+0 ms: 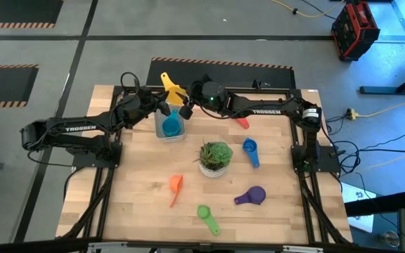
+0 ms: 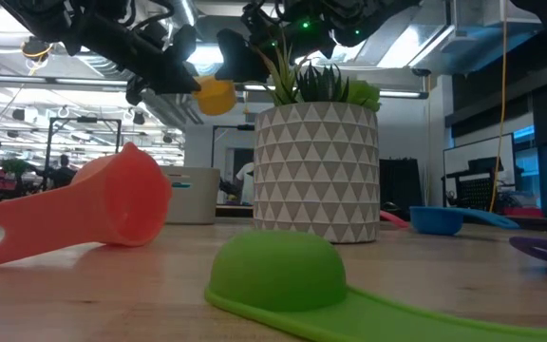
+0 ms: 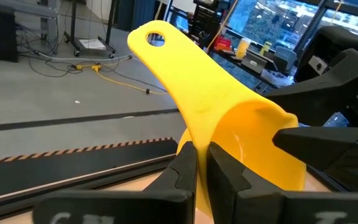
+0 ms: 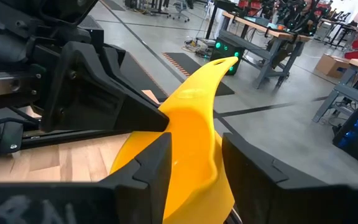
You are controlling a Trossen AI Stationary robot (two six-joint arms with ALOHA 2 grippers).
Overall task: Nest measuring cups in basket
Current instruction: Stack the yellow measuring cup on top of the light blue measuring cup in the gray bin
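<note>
The yellow measuring cup [image 1: 174, 91] hangs in the air above the far left of the table, with its handle [image 3: 166, 56] pointing up and toward the far edge. My left gripper [image 3: 202, 155] is shut on it, coming from the table's left. My right gripper [image 4: 194, 152] comes from the right, its fingers apart on either side of the cup's bowl [image 4: 191, 143]. Just below stands the basket [image 1: 169, 128] with a light blue cup [image 1: 171, 127] inside. The red [image 1: 242, 122], blue [image 1: 251, 151], orange [image 1: 176, 188], green [image 1: 207, 218] and purple [image 1: 250, 197] cups lie on the table. My left gripper pinches the yellow cup's wall [image 3: 197, 134] where the handle joins the bowl, one finger inside the bowl and one outside. The fingers reach in about level from the table's left. The cup is lifted clear, handle up. My right gripper stands around the bowl; whether its fingers [image 4: 157, 168] touch it, I cannot tell.
A white patterned pot with a green plant [image 1: 215, 158] stands mid-table, between the basket and the loose cups. Bare wood lies along the left side and near edge of the table [image 1: 132, 204]. Both arms meet over the far edge near the basket.
</note>
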